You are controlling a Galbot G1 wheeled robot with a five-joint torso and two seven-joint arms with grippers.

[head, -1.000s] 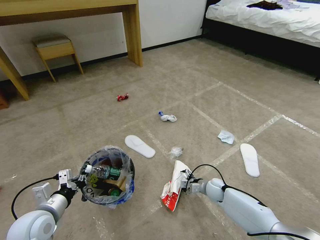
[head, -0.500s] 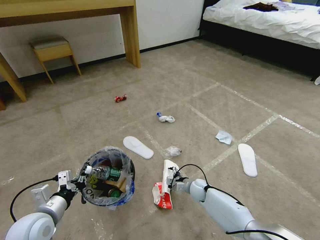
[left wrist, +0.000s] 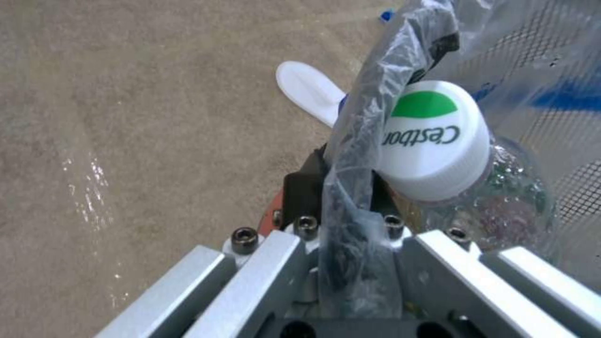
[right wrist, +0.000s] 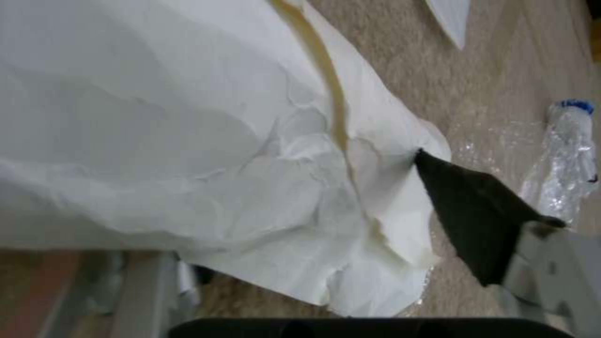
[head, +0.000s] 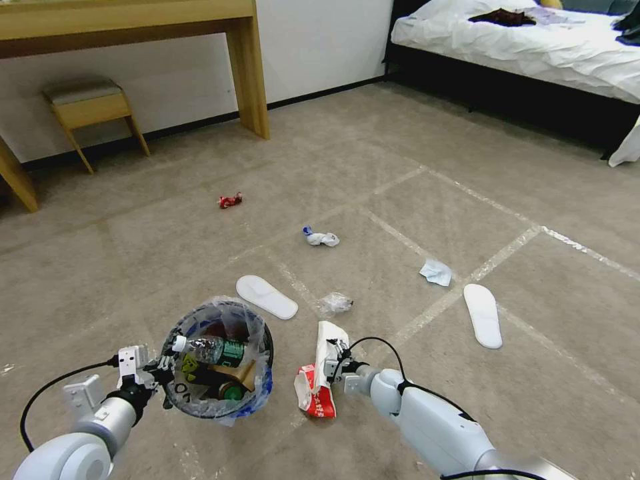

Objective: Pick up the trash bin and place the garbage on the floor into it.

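Observation:
The trash bin [head: 265, 337], lined with a clear-and-blue bag, hangs low at the front left, holding a plastic bottle [head: 212, 349] and other litter. My left gripper [head: 162, 374] is shut on its near rim; in the left wrist view my left gripper [left wrist: 341, 188] clamps rim and bag beside the bottle's white cap [left wrist: 432, 138]. My right gripper [head: 335, 355] is closing on a crumpled red-white carton [head: 316, 390], just right of the bin. The carton's white paper [right wrist: 206, 126] covers most of the right wrist view. Two slipper soles [head: 266, 297] [head: 483, 315] lie on the floor.
More garbage lies on the carpet: a red wrapper [head: 230, 200], a white-and-blue wad [head: 321, 237], crumpled clear plastic [head: 335, 304], a pale-blue tissue [head: 436, 272]. A wooden desk leg [head: 248, 73] and a stool [head: 90, 107] stand at the back left, a bed [head: 520, 40] at the back right.
The camera has shifted, sliding the room leftward in the picture. My right gripper has moved the carton left, closing the gap to the bin. The left gripper keeps its hold on the bin.

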